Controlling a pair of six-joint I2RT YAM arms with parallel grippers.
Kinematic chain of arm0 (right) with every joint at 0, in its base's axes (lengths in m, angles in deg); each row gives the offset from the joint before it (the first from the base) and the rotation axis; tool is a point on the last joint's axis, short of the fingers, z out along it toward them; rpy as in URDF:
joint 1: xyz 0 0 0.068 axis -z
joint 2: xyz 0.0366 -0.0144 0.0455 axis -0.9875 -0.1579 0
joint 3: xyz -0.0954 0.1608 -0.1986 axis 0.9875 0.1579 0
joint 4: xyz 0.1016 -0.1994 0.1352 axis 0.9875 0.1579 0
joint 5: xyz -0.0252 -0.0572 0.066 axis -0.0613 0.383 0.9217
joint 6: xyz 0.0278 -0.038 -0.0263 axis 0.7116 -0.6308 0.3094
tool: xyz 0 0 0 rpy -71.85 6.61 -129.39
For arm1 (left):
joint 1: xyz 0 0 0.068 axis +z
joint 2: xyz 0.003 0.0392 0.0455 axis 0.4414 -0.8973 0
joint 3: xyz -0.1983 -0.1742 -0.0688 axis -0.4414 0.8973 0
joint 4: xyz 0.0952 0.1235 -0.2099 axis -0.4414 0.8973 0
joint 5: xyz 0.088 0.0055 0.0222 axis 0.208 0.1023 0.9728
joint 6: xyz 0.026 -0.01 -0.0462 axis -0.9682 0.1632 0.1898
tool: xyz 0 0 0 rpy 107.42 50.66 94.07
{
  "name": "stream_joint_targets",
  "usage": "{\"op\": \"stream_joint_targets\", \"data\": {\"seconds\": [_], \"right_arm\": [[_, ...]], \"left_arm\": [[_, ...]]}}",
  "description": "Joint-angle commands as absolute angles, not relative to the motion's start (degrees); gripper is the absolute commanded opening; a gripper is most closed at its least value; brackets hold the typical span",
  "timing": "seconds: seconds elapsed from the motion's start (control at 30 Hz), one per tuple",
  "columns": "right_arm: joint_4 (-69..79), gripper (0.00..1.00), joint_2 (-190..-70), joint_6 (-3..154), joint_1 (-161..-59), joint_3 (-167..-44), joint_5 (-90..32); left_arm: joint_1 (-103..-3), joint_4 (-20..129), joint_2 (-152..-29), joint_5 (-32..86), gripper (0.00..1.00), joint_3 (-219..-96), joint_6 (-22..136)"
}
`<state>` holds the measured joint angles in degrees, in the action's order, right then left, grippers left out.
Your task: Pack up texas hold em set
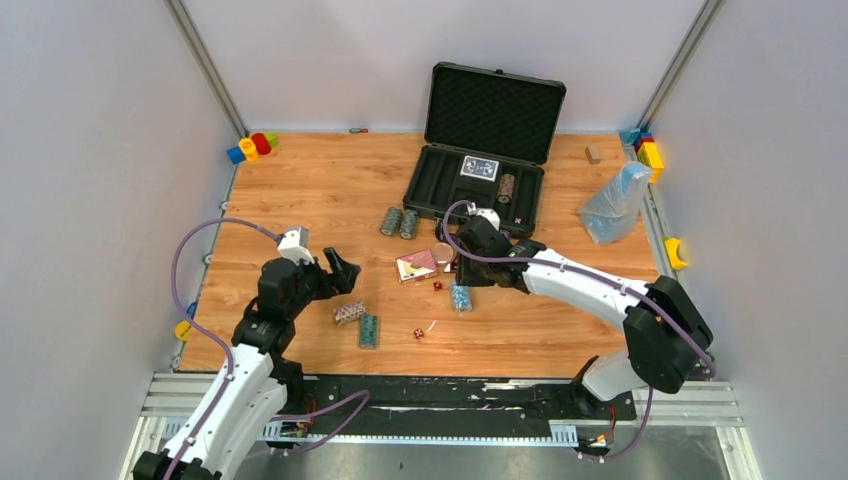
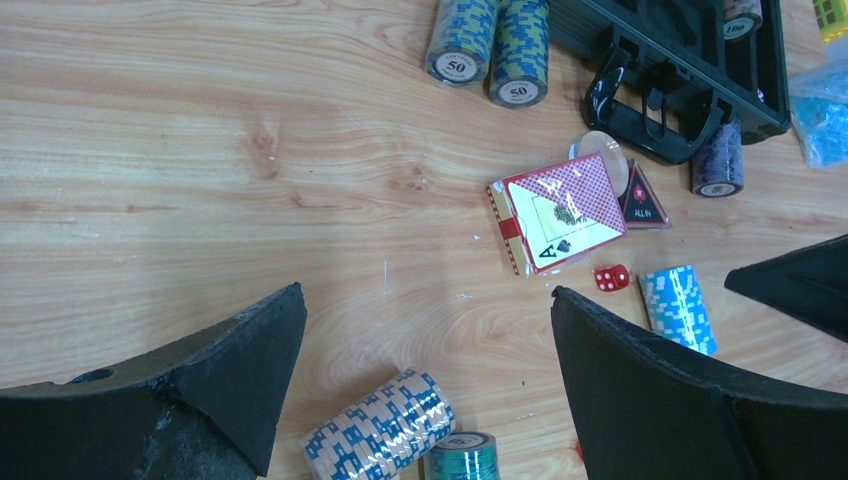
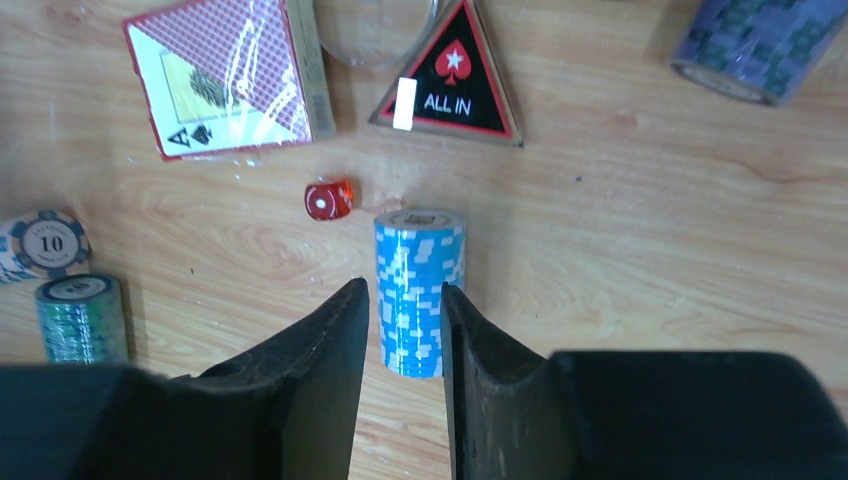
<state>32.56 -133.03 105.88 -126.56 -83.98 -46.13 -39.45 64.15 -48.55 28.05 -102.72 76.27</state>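
Note:
The black case [image 1: 440, 185] stands open at the back, holding a blue card deck [image 1: 479, 168] and a chip roll [image 1: 506, 187]. My right gripper [image 3: 404, 285] is above a light blue chip roll [image 3: 418, 250] lying on the wood. Its jaws are narrow, with a sliver of wood showing by the left finger. Near it lie a red die [image 3: 328, 199], the triangular button [image 3: 445, 75] and a red card deck [image 3: 230, 75]. My left gripper [image 2: 425, 292] is wide open over bare wood, above a tan-blue roll [image 2: 380, 430] and a green roll [image 2: 462, 458].
Two more rolls [image 1: 400, 222] lie left of the case, and a dark one [image 2: 717, 160] sits at its front. Toy blocks [image 1: 252, 147] sit back left and others [image 1: 650, 152] back right. A clear plastic bag [image 1: 615, 203] lies on the right. Walls enclose three sides.

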Motion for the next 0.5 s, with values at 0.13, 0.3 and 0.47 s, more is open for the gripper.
{"op": "stream_joint_targets", "data": {"seconds": [0.13, 0.3, 0.47], "right_arm": [[32.16, 0.38, -130.5, 101.59, -123.46, -88.07, -47.57], [32.53, 0.72, -131.9, 100.08, -123.52, -87.31, -41.58], [32.33, 0.7, -135.76, 102.18, -125.11, -86.87, -38.96]], "left_arm": [[-39.37, 63.45, -47.57, 28.78, 1.0, -103.0, 76.74], [-39.33, 63.61, -47.36, 29.01, 1.0, -103.0, 76.67], [-39.37, 63.53, -47.57, 29.09, 1.0, -103.0, 76.72]]}}
